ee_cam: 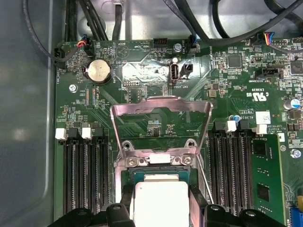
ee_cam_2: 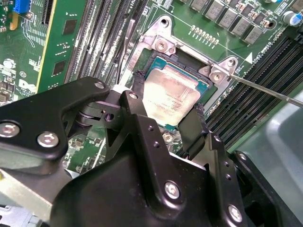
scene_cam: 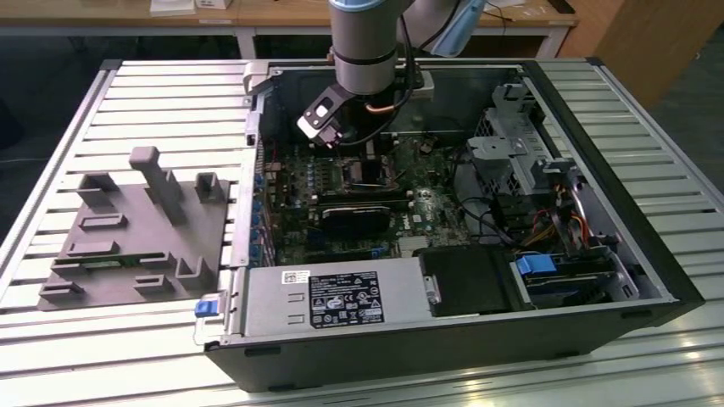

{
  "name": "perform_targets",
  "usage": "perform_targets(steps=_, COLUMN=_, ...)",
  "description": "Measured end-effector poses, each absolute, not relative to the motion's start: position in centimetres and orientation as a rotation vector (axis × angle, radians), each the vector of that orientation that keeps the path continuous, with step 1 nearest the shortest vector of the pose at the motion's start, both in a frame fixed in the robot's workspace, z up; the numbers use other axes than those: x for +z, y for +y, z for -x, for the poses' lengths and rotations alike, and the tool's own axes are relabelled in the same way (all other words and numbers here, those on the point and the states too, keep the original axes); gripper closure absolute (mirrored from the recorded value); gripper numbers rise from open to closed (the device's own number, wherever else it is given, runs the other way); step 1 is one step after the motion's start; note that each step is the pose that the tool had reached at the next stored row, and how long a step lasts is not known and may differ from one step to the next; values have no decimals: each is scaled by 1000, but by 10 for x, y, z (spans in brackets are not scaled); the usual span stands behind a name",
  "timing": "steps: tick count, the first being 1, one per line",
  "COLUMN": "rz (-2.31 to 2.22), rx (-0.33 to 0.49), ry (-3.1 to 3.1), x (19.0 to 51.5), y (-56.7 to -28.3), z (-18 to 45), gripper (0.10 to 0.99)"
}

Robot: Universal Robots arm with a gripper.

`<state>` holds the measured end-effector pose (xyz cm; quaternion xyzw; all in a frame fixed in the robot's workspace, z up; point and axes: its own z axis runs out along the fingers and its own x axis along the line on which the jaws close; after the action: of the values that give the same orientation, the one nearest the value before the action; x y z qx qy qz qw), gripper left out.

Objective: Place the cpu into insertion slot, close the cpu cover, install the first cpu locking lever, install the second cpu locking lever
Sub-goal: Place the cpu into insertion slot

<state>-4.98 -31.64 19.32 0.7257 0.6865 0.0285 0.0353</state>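
Silver-grey metal capped the cpu [ee_cam_2: 168, 97], which lay in, or just over, the insertion slot [ee_cam_2: 177, 57] on the green motherboard [ee_cam: 142, 71]; whether it was fully seated I could not tell. The claw [ee_cam_2: 168, 108] was pinching it, one black finger [ee_cam_2: 137, 92] against each of two opposite edges.

By my judgement the chip is light and stiff, with a smooth top that offers little friction and an underside that would not forgive a scrape. The bare side edges are the only sensible place to hold it, as here.

In the first wrist view the cpu cover [ee_cam: 161, 102] stood tilted up behind the socket, not yet closed. In the second wrist view a thin locking lever [ee_cam_2: 265, 91] hung free beside it.

Print crossed the chip's lid and the board (none of it worth repeating). In the exterior view a white label [scene_cam: 345, 298] sat on the grey power supply, the open computer case [scene_cam: 453, 356] resting on the slatted desk [scene_cam: 169, 93].
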Motion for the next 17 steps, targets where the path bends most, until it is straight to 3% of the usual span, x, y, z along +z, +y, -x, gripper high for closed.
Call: perform_targets(steps=17, rz=-2230, rx=88, ry=2109, x=193, y=-316, z=48, gripper=533)
